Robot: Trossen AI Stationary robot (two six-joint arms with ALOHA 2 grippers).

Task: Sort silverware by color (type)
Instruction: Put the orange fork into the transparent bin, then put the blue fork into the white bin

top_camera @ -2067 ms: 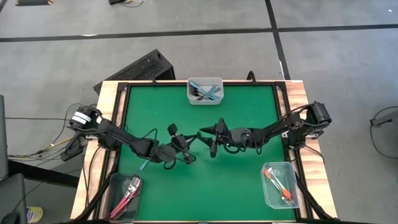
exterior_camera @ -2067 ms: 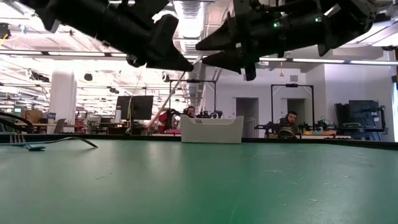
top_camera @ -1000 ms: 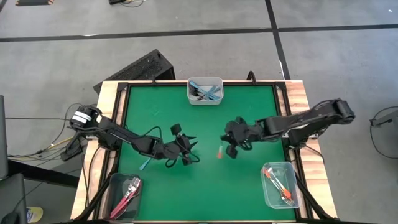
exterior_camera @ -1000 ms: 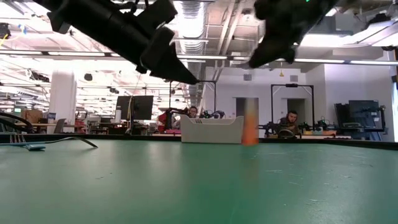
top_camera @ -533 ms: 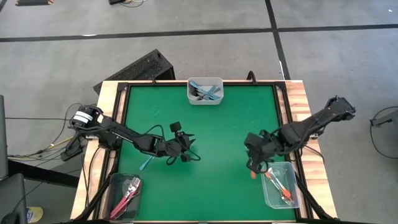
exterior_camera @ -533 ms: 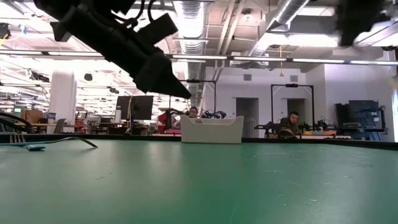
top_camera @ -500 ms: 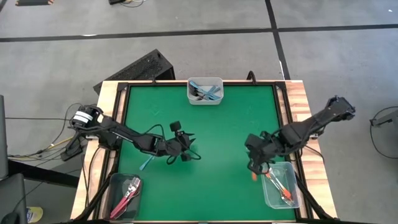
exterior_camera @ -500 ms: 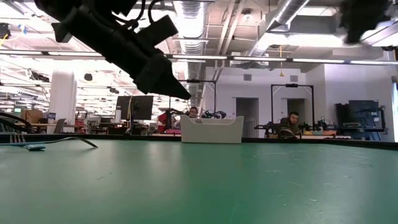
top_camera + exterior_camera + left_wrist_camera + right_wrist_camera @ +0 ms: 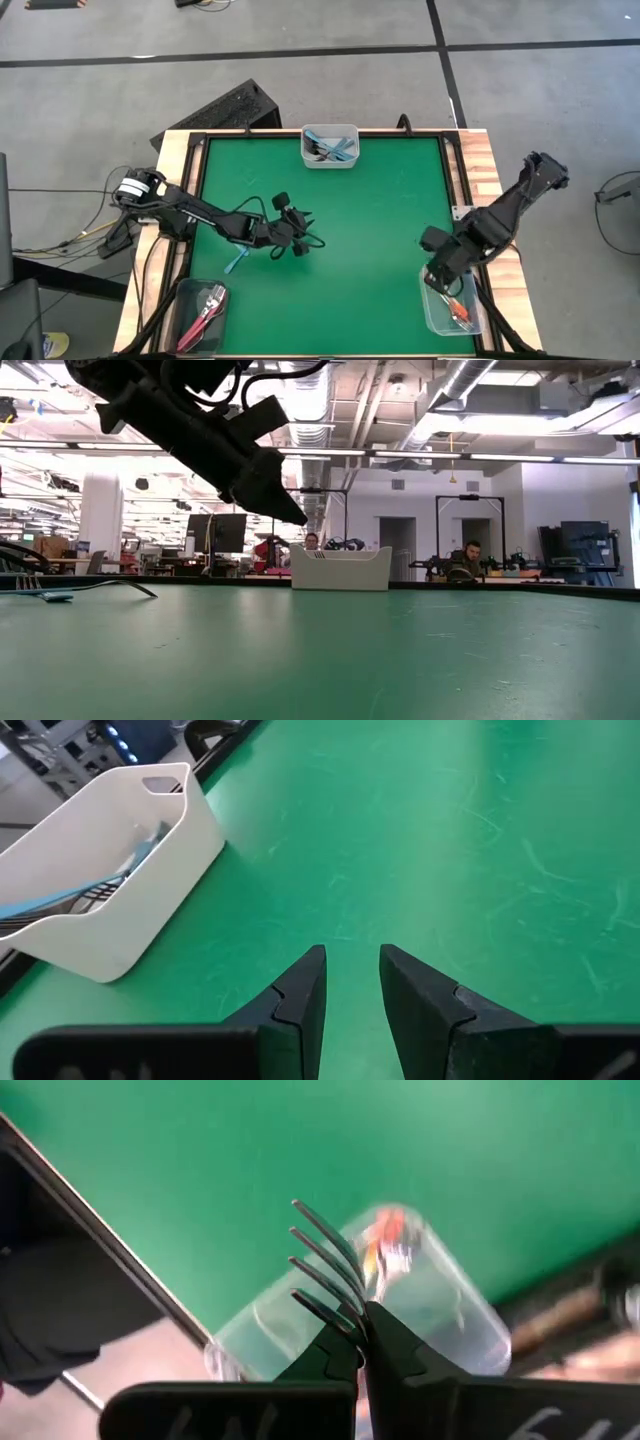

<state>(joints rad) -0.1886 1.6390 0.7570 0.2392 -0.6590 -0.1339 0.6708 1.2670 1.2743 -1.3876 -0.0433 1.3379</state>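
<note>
My right gripper [image 9: 440, 278] is shut on a fork whose silver tines [image 9: 325, 1265] stick out past the fingertips; its handle is hidden. It hangs over the clear container [image 9: 452, 310] at the near right, which holds orange-handled forks [image 9: 385, 1240]. My left gripper [image 9: 350, 960] is open over the mat left of centre [image 9: 300, 236], with nothing between its fingers. A light blue fork [image 9: 235, 263] lies flat on the mat beneath the left arm. My right gripper pinches the fork's neck just below the tines [image 9: 352, 1318] between its two fingers. The tines fan out beyond the fingertips; the fingers hide the handle. The gripper points down from above, and the fork is lifted clear above the clear container [image 9: 420, 1315].
A white bin [image 9: 330, 146] with light blue forks [image 9: 90, 895] stands at the far edge's middle. A clear container [image 9: 204, 316] with pink-red forks sits at the near left corner. The green mat [image 9: 370, 210] lies bare between the arms. People sit in the room beyond [image 9: 465, 555].
My right gripper has carried the orange-handled fork from the mat's middle toward the table's right and near edges, rising and tipping over until it points down above the clear container. It first closed on the fork.
</note>
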